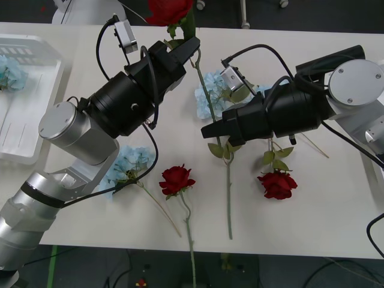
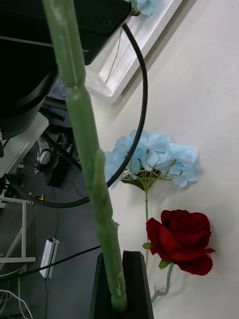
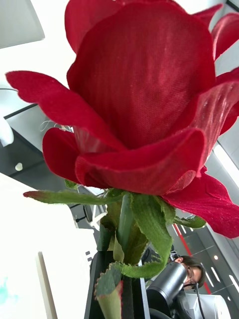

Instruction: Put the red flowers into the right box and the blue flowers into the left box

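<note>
One red flower [image 1: 170, 11] is held up over the far side of the table, its bloom [image 3: 139, 99] just above my left gripper [image 1: 189, 49], which is shut on the stem right under the bloom. My right gripper [image 1: 207, 129] is shut lower down on the same stem [image 2: 92, 164]. Two more red flowers [image 1: 176, 179] [image 1: 277, 184] lie on the table near the front. Blue flowers lie at the front left [image 1: 129, 163] and mid-table [image 1: 211, 91]. The left box [image 1: 36, 96] stands at the far left with a blue flower [image 1: 8, 73] inside. The right box just shows at the far right.
The held stem hangs down past the right gripper to the table's front edge [image 1: 230, 234]. My left arm [image 1: 78, 129] crosses the table's left half. Cables loop over both wrists. In the right wrist view a blue flower [image 2: 154, 157] and a red flower [image 2: 184, 239] lie below.
</note>
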Motion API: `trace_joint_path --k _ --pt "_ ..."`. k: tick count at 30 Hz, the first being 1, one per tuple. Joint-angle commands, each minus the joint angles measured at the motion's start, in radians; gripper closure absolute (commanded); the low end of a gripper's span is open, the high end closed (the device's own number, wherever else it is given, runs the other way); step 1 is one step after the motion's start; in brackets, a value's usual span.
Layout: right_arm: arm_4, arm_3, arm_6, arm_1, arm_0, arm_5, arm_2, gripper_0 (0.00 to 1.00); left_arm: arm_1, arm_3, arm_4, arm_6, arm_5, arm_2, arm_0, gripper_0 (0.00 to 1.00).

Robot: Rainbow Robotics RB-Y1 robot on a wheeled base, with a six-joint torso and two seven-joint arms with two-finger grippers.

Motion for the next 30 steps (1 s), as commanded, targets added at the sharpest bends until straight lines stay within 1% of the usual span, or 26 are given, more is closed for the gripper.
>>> trace_joint_path --k 1,2,3,4,5,6,7,10,14,17,20,22,23,24,25,26,28,29,30 --pt "0.015 -0.034 -0.044 0.02 -0.047 -0.012 0.003 1.0 0.026 -0.046 0.016 0.048 -0.008 -0.015 -0.044 1.0" --pt "0.018 -0.034 -0.044 0.019 -0.047 -0.014 0.003 1.0 0.026 -0.046 0.019 0.048 -0.008 -0.015 -0.044 1.0" --pt "0.023 -0.034 -0.046 0.016 -0.047 -0.014 0.003 1.0 0.027 -0.046 0.025 0.048 -0.008 -0.015 -0.044 0.95" --pt "0.025 -0.034 -0.047 0.014 -0.047 -0.014 0.003 1.0 0.029 -0.046 0.027 0.048 -0.008 -0.014 -0.044 0.83" --pt "0.031 -0.034 -0.049 0.011 -0.048 -0.014 0.003 1.0 0.029 -0.046 0.03 0.049 -0.008 -0.015 -0.044 0.46" --pt "0.037 -0.034 -0.051 0.006 -0.048 -0.014 0.003 1.0 0.032 -0.046 0.033 0.049 -0.008 -0.015 -0.044 0.14" --pt "0.04 -0.034 -0.052 0.003 -0.048 -0.015 0.003 1.0 0.034 -0.046 0.037 0.049 -0.008 -0.014 -0.044 0.01" --pt "0.057 -0.034 -0.061 -0.011 -0.05 -0.015 0.001 1.0 0.052 -0.047 0.051 0.049 -0.005 -0.015 -0.043 0.0" --pt "0.069 -0.032 -0.075 -0.041 -0.05 -0.014 -0.002 1.0 0.116 -0.059 0.074 0.049 0.012 -0.005 -0.026 0.0" --pt "0.087 -0.032 -0.086 -0.07 -0.05 -0.015 -0.009 1.0 0.175 -0.087 0.077 0.049 0.041 0.032 0.018 0.0" --pt "0.118 -0.029 -0.113 -0.126 -0.05 -0.014 -0.022 1.0 0.247 -0.084 0.045 0.049 0.141 0.114 0.074 0.0" --pt "0.141 -0.026 -0.158 -0.187 -0.051 -0.014 -0.039 1.0 0.301 -0.059 0.01 0.053 0.262 0.186 0.112 0.0" --pt "0.149 -0.023 -0.167 -0.202 -0.051 -0.014 -0.04 1.0 0.311 -0.049 0.004 0.054 0.297 0.204 0.118 0.0" --pt "0.159 -0.014 -0.189 -0.236 -0.05 -0.014 -0.049 1.0 0.328 -0.021 -0.009 0.057 0.379 0.241 0.127 0.0" --pt "0.179 -0.002 -0.209 -0.277 -0.051 -0.01 -0.054 1.0 0.339 0.014 -0.026 0.059 0.466 0.282 0.129 0.0" --pt "0.19 0.003 -0.215 -0.297 -0.053 -0.01 -0.057 1.0 0.343 0.031 -0.035 0.06 0.509 0.302 0.13 0.0" --pt "0.236 0.044 -0.216 -0.374 -0.051 0.002 -0.068 1.0 0.353 0.114 -0.095 0.065 0.676 0.39 0.127 0.0" --pt "0.245 0.058 -0.215 -0.392 -0.053 0.008 -0.072 1.0 0.353 0.134 -0.115 0.065 0.716 0.41 0.124 0.0" --pt "0.264 0.089 -0.212 -0.429 -0.056 0.026 -0.078 1.0 0.351 0.166 -0.156 0.068 0.787 0.448 0.12 0.0"
